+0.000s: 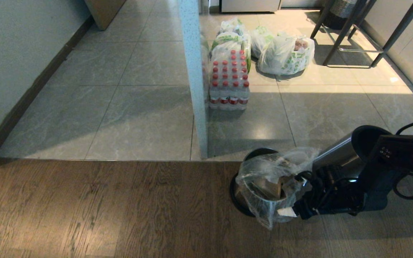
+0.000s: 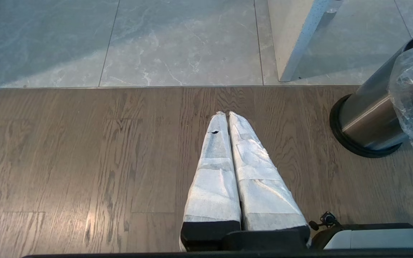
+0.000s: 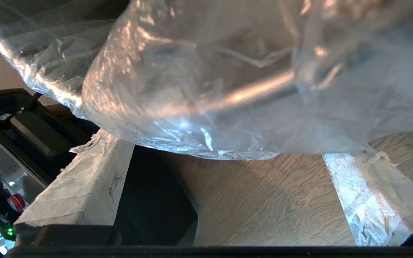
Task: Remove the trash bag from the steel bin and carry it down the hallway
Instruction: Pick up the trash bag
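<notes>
- Watching my right gripper (image 1: 292,200) with its fingers spread wide and nothing held, down at the near side of the steel bin (image 1: 264,190), which stands on the wood-plank floor (image 1: 102,208) right by the seam where the tiled hallway (image 1: 138,107) begins
- The trash bag (image 1: 267,175) sits in the bin with its loose clear plastic draped over the rim, cardboard showing through; in the right wrist view the film (image 3: 228,89) billows just ahead of the taped fingers (image 3: 84,186) and not yet between them, so closing now could catch air or a thin flap
- A thin pinch is my main worry: crinkly film may slip out or tear once the load hangs from it
- The bin looks light, so if the bag clings to the rim I judge the whole bin could lift or tip with it
- A finger could nudge the bin wall on the way in and push it along the planks
- The white partition post (image 1: 194,71) stands just beyond the bin, and the bottle pack (image 1: 229,80) and grocery bags (image 1: 285,53) lie further on; a swinging bag could snag there during the carry
- My left gripper (image 2: 227,114) is pressed closed and parked over the planks, well apart from the bin, so no second hold if the first fails
</notes>
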Tool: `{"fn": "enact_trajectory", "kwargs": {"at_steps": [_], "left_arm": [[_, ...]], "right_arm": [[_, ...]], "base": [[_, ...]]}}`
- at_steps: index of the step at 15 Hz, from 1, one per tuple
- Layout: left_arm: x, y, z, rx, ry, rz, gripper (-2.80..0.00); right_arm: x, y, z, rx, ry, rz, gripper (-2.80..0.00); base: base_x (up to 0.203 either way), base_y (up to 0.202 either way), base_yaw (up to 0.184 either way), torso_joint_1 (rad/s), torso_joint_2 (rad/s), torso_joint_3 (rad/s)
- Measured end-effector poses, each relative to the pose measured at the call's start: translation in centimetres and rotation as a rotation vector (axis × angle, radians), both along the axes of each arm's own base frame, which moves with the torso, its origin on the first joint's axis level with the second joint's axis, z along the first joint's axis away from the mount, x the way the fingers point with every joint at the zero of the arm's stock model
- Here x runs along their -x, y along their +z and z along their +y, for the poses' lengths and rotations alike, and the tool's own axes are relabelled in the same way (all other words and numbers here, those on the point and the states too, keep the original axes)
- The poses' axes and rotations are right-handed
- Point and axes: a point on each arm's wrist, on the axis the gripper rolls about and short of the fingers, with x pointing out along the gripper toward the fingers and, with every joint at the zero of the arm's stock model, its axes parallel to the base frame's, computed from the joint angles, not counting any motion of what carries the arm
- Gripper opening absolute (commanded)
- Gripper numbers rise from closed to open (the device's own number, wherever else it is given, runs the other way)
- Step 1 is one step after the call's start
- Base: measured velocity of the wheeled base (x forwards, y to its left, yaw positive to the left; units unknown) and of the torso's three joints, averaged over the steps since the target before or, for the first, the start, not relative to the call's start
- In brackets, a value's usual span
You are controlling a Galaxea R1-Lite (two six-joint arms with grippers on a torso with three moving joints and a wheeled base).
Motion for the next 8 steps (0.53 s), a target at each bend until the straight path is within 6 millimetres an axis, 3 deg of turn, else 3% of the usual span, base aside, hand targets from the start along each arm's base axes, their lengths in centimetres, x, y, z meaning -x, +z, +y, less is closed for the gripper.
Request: {"fn": "enact_trajectory", "kwargs": {"at_steps": [8], "left_arm": [[0.00, 0.00, 0.00, 0.000, 0.000, 0.000, -2.80]], "right_arm": [[0.03, -0.06, 0.06, -0.034, 0.010, 0.008, 0.00]], "base": [[0.000, 0.000, 0.000, 0.000, 0.00, 0.000]]}}
